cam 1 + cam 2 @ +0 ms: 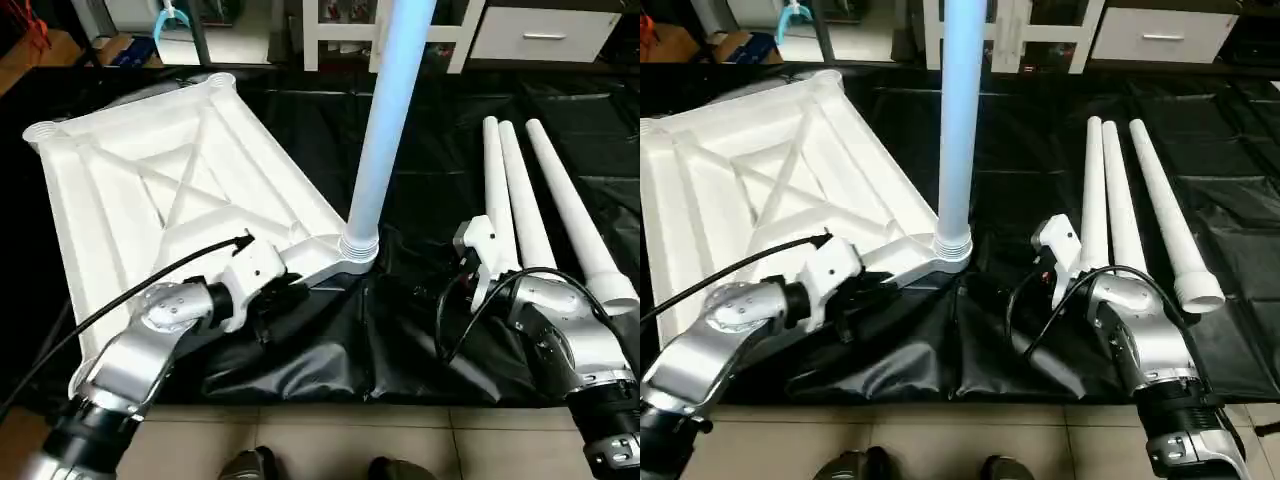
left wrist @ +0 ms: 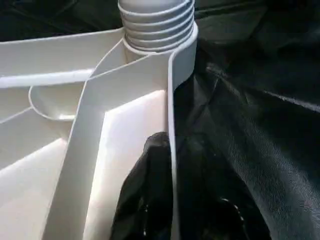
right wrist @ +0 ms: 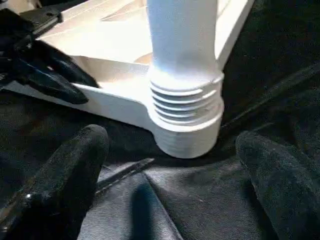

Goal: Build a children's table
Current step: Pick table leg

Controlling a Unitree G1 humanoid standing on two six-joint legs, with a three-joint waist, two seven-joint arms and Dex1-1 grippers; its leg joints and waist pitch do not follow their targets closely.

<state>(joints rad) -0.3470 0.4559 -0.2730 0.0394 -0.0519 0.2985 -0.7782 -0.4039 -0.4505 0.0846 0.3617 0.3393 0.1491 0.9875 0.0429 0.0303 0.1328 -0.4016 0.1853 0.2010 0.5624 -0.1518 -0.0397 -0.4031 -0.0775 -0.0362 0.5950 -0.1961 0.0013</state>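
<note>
Two silver forearms reach forward over a black sheet [image 1: 420,350] spread on a table. Nearest, the left gripper [image 1: 285,300] sits at the near edge of the white tabletop [image 1: 150,190], and the left wrist view shows its black fingers [image 2: 150,200] straddling the thin rim wall, one finger on either side, close around it though whether they press it cannot be told. The right gripper [image 1: 1045,270] hovers just to the right of the same corner, its fingers [image 3: 70,170] spread wide with nothing between them, pointed at the corner socket and apart from it. The tabletop lies upside down on the sheet, its X-shaped ribs facing up, its long side running away to the left. In its near right corner socket stands one leg [image 1: 385,130], upright, its ribbed base seated in the round collar. Beside the right arm, three loose legs [image 1: 530,200] lie side by side on the sheet, close together, their narrow ends pointing away and their wide ends nearest. Farthest back, beyond the sheet, white furniture [image 1: 540,35] with a drawer stands along the wall.
</note>
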